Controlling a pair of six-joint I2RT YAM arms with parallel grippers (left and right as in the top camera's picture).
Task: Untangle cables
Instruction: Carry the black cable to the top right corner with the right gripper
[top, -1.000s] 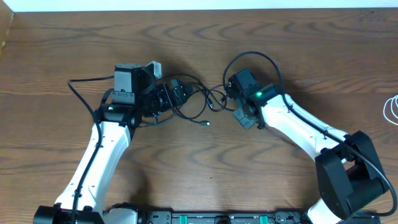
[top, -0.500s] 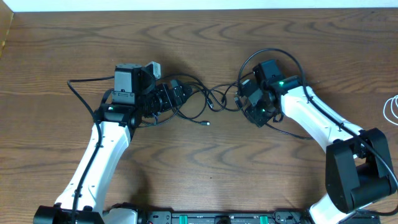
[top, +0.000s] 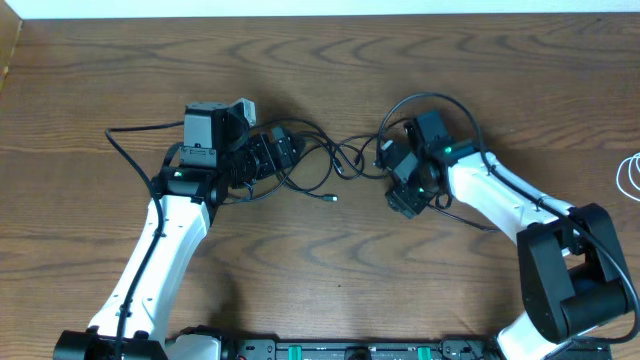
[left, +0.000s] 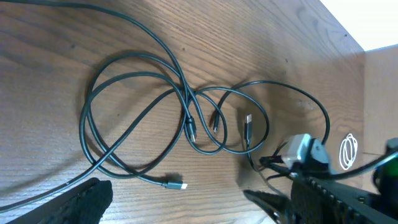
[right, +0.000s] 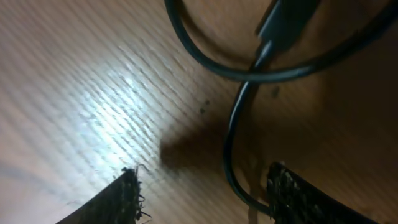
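Right jaws newly apart over the black cables; left jaws wide and empty above them.

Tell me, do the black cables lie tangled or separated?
Tangled. In the left wrist view the black cables loop over each other and cross near the middle.

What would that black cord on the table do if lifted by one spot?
The black cord would likely droop limply, since it lies in loose, soft curves. Being thin, it is probably light. Its loops cross one another, so lifting one would probably drag others across the table.
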